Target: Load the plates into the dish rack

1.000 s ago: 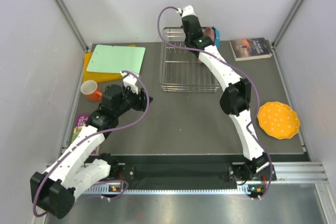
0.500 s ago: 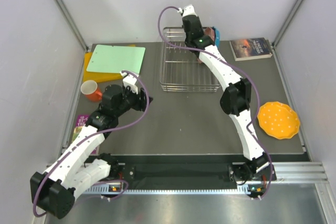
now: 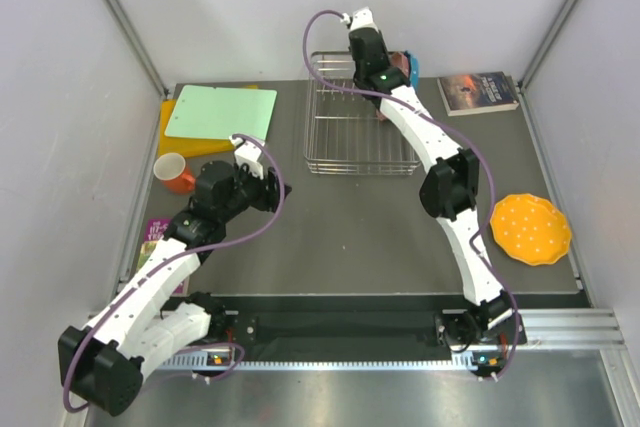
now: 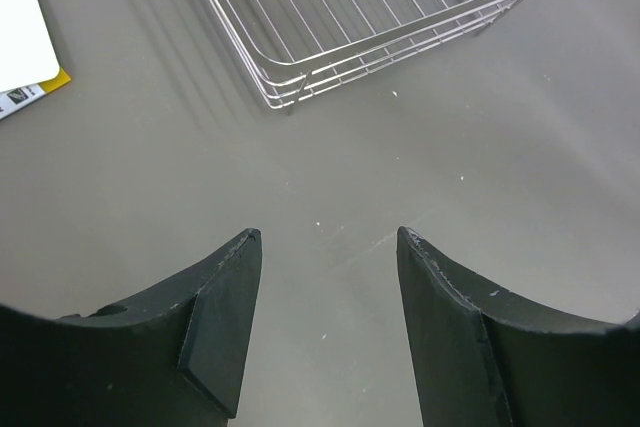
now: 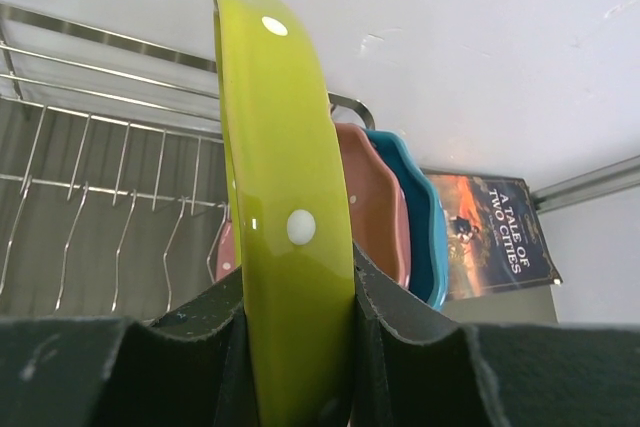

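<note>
The grey table (image 3: 350, 227) fills the middle of the overhead view. The dish rack (image 3: 340, 137) sits at its upper centre. A green cutting board (image 3: 220, 112) lies at the upper left and a book (image 3: 478, 92) at the upper right. The orange plate (image 3: 530, 229) lies flat at the table's right edge, well apart from the rack.

In the right wrist view, the yellow-green plate (image 5: 285, 227) stands on edge at centre frame. The right end effector (image 5: 298, 292) pinches its lower rim. Whether the plate sits between prongs cannot be told. Just right of it, the pink plate (image 5: 375, 207) and blue plate (image 5: 420, 217) stand upright together at the rack's upper right corner.

An orange mug (image 3: 175, 172) stands at the left edge. The left end effector (image 4: 325, 247) hovers over bare table left of the rack, fingers spread, holding nothing.
</note>
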You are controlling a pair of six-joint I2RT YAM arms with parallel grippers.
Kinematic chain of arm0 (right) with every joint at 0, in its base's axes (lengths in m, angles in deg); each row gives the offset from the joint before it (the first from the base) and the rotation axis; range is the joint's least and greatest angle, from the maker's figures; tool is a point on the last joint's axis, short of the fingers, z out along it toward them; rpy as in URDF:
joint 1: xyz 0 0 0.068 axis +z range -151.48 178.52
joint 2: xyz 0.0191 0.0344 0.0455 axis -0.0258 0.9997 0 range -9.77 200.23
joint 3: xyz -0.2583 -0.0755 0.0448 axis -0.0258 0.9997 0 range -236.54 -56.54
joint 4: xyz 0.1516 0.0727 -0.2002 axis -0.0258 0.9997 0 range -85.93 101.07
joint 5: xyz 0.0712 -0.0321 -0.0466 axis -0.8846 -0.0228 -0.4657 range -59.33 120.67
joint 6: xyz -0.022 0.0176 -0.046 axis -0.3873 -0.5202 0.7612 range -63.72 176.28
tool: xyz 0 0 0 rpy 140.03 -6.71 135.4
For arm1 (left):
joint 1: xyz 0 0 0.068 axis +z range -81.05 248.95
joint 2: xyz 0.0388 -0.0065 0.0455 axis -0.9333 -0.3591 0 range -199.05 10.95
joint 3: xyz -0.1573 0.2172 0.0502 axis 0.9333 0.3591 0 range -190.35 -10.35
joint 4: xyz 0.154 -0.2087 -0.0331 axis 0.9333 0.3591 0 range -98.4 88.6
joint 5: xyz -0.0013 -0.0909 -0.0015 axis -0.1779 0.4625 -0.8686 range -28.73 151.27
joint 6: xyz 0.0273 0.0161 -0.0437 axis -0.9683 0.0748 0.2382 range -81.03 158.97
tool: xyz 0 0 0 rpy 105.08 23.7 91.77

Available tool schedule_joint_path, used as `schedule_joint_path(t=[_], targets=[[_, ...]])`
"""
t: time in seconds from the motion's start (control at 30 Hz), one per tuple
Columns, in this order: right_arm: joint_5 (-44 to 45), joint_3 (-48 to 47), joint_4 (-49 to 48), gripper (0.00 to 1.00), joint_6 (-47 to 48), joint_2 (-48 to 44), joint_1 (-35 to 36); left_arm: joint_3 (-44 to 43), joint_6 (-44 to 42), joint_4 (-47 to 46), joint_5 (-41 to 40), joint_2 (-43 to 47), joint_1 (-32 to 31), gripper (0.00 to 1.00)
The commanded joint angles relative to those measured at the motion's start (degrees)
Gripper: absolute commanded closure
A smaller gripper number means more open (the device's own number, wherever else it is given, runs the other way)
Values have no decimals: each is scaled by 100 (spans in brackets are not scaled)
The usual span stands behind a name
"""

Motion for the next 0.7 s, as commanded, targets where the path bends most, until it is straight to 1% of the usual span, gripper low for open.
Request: schedule_joint_path(t=[0.0,0.4,0.53,0.57,0.6,0.63,0.67], targets=[[247,-443,-860,100,-92,40,-43,-44,62,-247,33,-59,15,38],[343,-460,-790,100,-242,584,-148,-229,18,-88,-19,-200,41,38],[510,-312,-763,99,-251,567,-140,-247,-9,-97,-11,-261,50,38],[598,-259,-833,83,-216,559,-122,-247,-9,-115,-11,-279,50,38],[860,-206,-886,75,-198,515,-105,-238,-9,-141,-11,-288,50,38],[880,-136,-913,70,-163,506,-105,-229,9,-159,-2,-296,59,38],[889,-100,-913,61,-119,471,-105,-229,18,-228,7,-296,59,38]])
